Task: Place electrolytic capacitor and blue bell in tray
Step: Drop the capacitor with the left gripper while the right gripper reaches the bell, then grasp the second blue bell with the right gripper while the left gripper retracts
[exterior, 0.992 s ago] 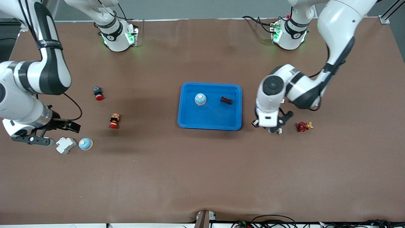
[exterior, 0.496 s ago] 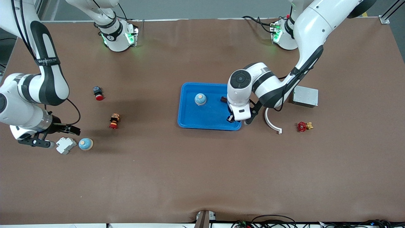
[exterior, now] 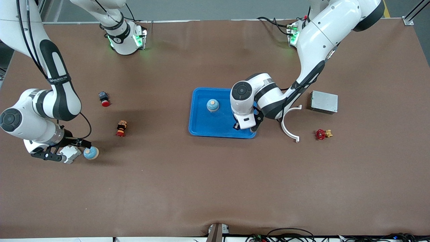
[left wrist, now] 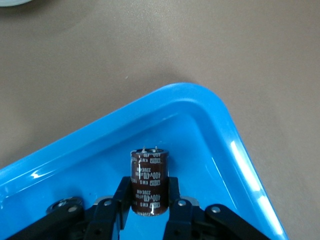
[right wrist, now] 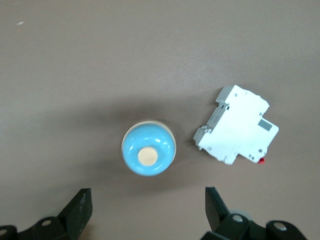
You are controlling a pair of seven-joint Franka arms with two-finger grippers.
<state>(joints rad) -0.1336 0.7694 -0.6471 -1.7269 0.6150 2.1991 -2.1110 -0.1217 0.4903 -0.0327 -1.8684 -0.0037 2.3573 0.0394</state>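
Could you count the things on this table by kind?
Shallow bright blue plastic tray: 1
Round blue bells: 2, one in the tray, one below the open right tool
Dark brown cylindrical capacitors: 2, one held in the left tool over the tray, one in the tray
Red push buttons: 2
White plastic circuit breaker: 1
Grey metal box: 1
White curved plastic strip: 1
Red-handled brass valve: 1
Total: 11

Tray (left wrist: 235, 145): glossy blue plastic, smooth, catching bright highlights along its rim
Electrolytic capacitor (left wrist: 149, 182): shiny dark brown sleeve, showing printed lettering
Blue bell (right wrist: 148, 149): glossy, smooth dome
Circuit breaker (right wrist: 236, 131): matt white plastic
Table cover (exterior: 215, 188): matt brown, lying slightly wrinkled
Box (exterior: 324, 102): dull grey metal, looking brushed
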